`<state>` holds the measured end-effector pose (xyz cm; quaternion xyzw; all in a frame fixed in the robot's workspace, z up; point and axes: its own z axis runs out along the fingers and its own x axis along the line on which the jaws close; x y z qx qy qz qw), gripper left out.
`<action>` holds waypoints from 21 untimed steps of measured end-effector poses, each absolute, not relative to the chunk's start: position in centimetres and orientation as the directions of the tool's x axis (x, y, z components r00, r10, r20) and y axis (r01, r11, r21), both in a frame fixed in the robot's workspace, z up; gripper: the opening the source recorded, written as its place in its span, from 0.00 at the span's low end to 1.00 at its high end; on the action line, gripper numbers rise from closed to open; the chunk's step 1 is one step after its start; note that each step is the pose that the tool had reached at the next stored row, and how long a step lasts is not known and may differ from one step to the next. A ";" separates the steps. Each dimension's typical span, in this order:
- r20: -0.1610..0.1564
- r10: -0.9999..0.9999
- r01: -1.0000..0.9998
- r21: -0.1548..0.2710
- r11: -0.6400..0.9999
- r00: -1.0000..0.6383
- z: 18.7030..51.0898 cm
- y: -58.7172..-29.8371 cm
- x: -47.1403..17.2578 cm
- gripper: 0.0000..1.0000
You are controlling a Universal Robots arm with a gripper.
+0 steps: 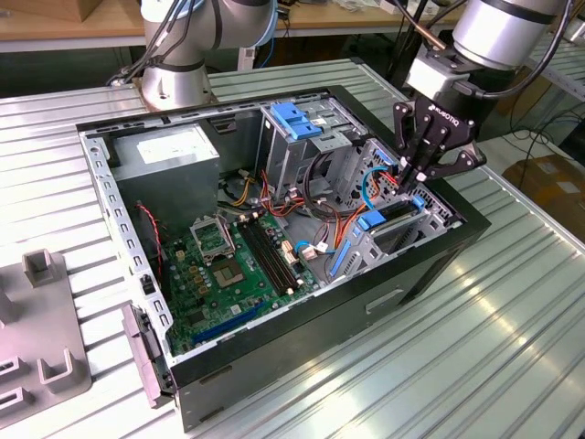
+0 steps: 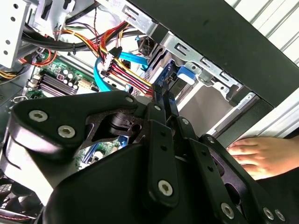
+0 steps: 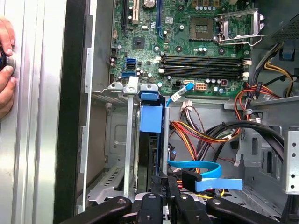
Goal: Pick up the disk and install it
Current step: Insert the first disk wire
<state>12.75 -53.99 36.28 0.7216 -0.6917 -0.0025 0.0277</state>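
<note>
The gripper (image 1: 413, 179) reaches down into the open computer case (image 1: 274, 347) at its drive bay; its fingers (image 2: 164, 100) stand drawn close together on the upper edge of the disk (image 1: 395, 212). The disk stands on edge in the bay slot, blue rail (image 3: 151, 119) showing in the first wrist view; a person's hand (image 2: 264, 156) rests outside the case wall.

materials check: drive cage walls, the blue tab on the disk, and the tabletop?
Drive cage: looks like bare stamped sheet steel, dull grey, with punched vent slots. Blue tab on the disk: probably moulded plastic, with a uniform matte colour. Tabletop: likely extruded aluminium, ribbed and brightly reflective. The claw sits at the disk.
</note>
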 end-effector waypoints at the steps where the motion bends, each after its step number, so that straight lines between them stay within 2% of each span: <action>1: 0.035 -0.998 -0.998 0.043 -0.041 0.043 36.3 -54.0 12.8 0.17; 21: 0.034 -0.998 -0.998 0.043 -0.041 0.043 35.9 -54.3 12.8 0.17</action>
